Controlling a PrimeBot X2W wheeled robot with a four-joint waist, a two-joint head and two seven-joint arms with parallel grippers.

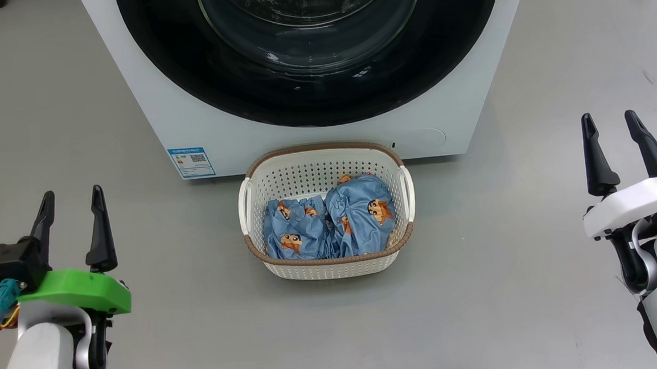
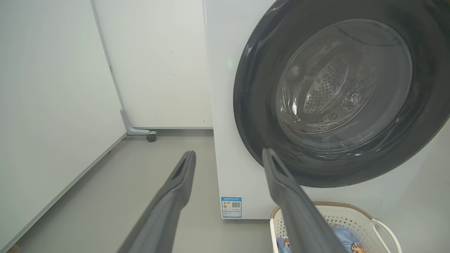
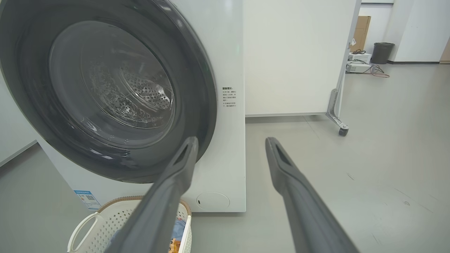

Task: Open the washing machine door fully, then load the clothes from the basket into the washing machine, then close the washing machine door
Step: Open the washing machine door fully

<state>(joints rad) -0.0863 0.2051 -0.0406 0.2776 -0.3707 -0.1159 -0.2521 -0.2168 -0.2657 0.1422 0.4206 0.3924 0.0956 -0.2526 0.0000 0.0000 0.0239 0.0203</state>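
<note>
The white washing machine (image 1: pixel 187 113) stands ahead with its round black-rimmed door (image 1: pixel 311 94) shut; the glass bowl shows the drum behind it in the left wrist view (image 2: pixel 337 91) and the right wrist view (image 3: pixel 112 88). The cream basket (image 1: pixel 329 267) sits on the floor right before the machine, holding the light blue clothes (image 1: pixel 330 218) with cartoon prints. My left gripper (image 1: pixel 73 208) is open at the lower left, far from the basket. My right gripper (image 1: pixel 610 127) is open at the right, also apart from everything.
Grey floor lies on both sides of the basket. A white partition on castors (image 2: pixel 151 137) stands left of the machine; another partition foot with a castor (image 3: pixel 342 130) is on its right. A bin (image 3: pixel 382 52) and boxes stand far back.
</note>
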